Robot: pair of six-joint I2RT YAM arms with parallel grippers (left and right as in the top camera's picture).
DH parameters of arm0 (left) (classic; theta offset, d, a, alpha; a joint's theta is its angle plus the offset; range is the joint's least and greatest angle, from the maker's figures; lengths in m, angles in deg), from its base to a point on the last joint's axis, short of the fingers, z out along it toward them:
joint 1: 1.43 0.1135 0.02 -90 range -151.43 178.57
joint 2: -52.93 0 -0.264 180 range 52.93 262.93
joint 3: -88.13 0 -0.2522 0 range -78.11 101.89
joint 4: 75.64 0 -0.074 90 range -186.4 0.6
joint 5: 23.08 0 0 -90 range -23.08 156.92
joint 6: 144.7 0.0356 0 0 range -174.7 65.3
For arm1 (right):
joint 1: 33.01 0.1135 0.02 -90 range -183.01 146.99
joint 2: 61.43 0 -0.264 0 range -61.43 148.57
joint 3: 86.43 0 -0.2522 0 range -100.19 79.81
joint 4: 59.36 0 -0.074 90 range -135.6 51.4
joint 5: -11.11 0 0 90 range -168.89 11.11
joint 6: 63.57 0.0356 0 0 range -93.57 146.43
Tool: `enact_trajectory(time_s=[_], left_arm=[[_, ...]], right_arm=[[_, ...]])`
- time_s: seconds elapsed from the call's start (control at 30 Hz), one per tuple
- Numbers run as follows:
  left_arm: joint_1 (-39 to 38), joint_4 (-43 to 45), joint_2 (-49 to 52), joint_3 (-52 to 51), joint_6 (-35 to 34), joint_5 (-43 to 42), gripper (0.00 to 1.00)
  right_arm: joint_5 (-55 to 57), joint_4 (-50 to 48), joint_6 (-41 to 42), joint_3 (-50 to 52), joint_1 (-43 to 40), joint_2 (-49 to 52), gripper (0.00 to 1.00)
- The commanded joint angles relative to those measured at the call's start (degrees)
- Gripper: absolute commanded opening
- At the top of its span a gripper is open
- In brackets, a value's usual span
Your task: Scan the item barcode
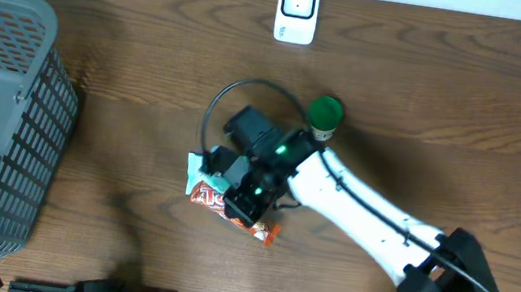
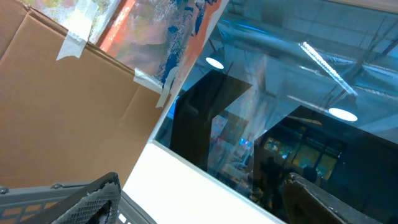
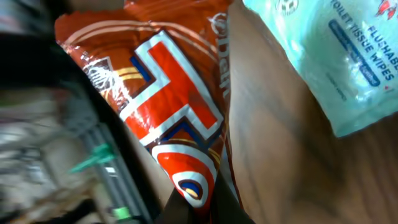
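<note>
step: pick; right gripper [image 1: 243, 200] jaws together, apparently pinching orange snack bag [image 3: 168, 106]
bag: held above table [image 1: 448, 100], beside wipes pack [image 1: 199, 168]
next: find barcode, turn it toward scanner [image 1: 297, 10]

snack bag [image 3: 168, 106]: orange-red, white and blue lettering, fills left and centre
wipes pack [image 3: 329, 56]: teal, top right, just beside bag
table [image 3: 286, 162]: brown wood
right gripper [image 3: 196, 208]: dark, closed, at bag's lower edge; holding it
</note>
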Motion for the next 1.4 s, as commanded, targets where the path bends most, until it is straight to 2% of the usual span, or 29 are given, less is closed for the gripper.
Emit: enact_trajectory(time_s=[0.0, 0.1, 0.17, 0.27, 0.33, 0.43, 0.5, 0.6, 0.63, 0.7, 0.93, 1.13, 1.23, 1.37], left_arm=[[-0.2, 0.3, -0.6, -0.3, -0.5, -0.3, 0.84], [-0.2, 0.3, -0.6, -0.3, -0.5, -0.3, 0.84], [-0.2, 0.3, -0.6, -0.3, -0.5, -0.3, 0.84], [-0.2, 0.3, -0.6, -0.3, -0.5, -0.3, 0.84], [-0.2, 0.3, -0.6, -0.3, -0.5, -0.4, 0.84], [-0.2, 0.4, -0.6, -0.7, -0.5, -0.4, 0.84], [-0.2, 1.0, -0.6, -1.3, -0.5, -0.4, 0.84], [-0.2, 1.8, -0.6, -2.2, -0.5, -0.4, 0.84], [-0.2, 2.2, -0.6, -2.8, -0.5, -0.4, 0.84], [-0.2, 2.4, -0.6, -3.1, -0.5, -0.3, 0.84], [-0.2, 2.5, -0.6, -3.3, -0.5, -0.4, 0.84], [-0.2, 2.5, -0.6, -3.3, -0.5, -0.4, 0.84], [-0.2, 2.5, -0.6, -3.3, -0.5, -0.4, 0.84], [-0.2, 2.5, -0.6, -3.3, -0.5, -0.4, 0.84]], right_arm=[[-10.0, -2.7, -2.1, -0.6, -3.8, -0.2, 0.01], [-13.2, -9.7, -3.4, -0.6, -5.8, -0.2, 0.01], [-16.4, -15.5, -7.5, -0.6, -6.4, -0.2, 0.01], [-13.9, -25.2, -6.1, -0.4, -6.6, -0.1, 0.01], [-5.9, -31.7, -0.5, -0.3, -6.4, 0.0, 0.01], [14.6, -40.0, 7.6, -0.2, -5.1, 0.8, 0.01], [24.6, -45.0, 10.2, -0.2, -4.2, 2.2, 0.01], [29.0, -51.1, 14.4, -0.2, -3.7, 5.2, 0.01], [28.9, -54.8, 20.2, -0.2, -3.8, 7.9, 0.01], [28.3, -59.1, 24.2, -0.2, -3.8, 11.1, 0.01], [21.7, -70.8, 28.9, -0.2, -4.0, 19.1, 0.01], [15.3, -69.2, 29.9, -0.2, -4.2, 20.3, 0.01], [7.9, -68.3, 29.9, -0.2, -4.0, 20.3, 0.01], [4.2, -63.4, 28.8, -0.2, -3.9, 20.3, 0.01]])
